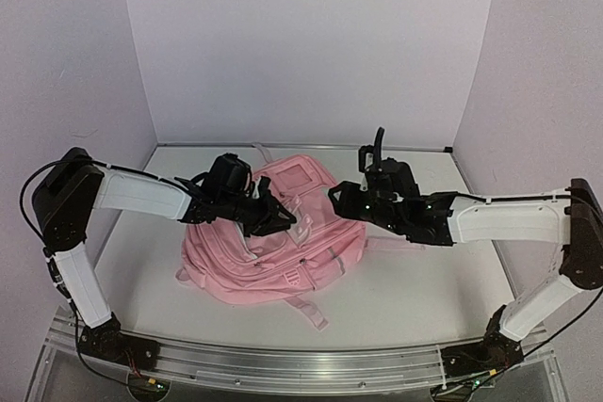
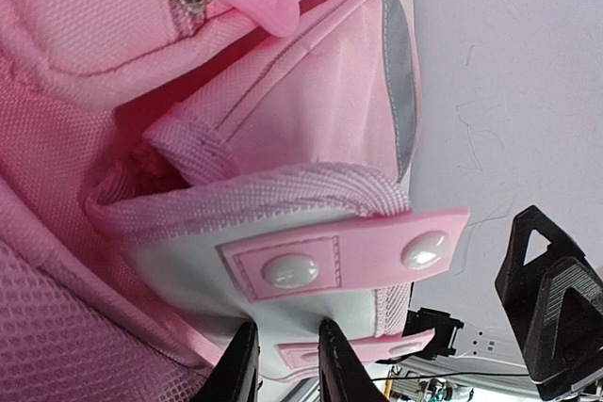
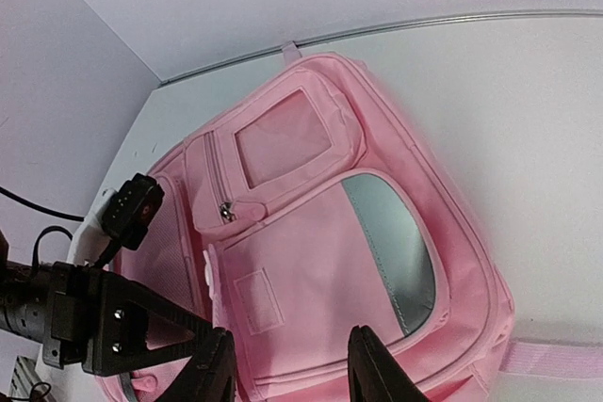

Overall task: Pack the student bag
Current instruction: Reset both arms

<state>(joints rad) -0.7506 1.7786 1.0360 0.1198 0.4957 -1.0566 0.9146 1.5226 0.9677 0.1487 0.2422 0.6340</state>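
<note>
The student bag point(image 1: 283, 251) is a pink backpack lying front-up in the middle of the table. My left gripper point(image 1: 278, 217) is over its middle. In the left wrist view the left gripper point(image 2: 285, 369) is shut on the pale edge of a front pocket flap point(image 2: 320, 261) with pink snap tabs, holding it lifted off the bag point(image 2: 283, 110). My right gripper point(image 1: 337, 198) hovers open and empty above the bag's right side. In the right wrist view the right gripper point(image 3: 290, 374) has wide-apart jaws over the bag's front panel point(image 3: 311, 261).
White walls close the table at the back and both sides. An aluminium rail point(image 1: 283, 364) runs along the near edge. A pink strap point(image 1: 306, 308) trails from the bag toward the front, and another strap point(image 3: 556, 360) lies to its right.
</note>
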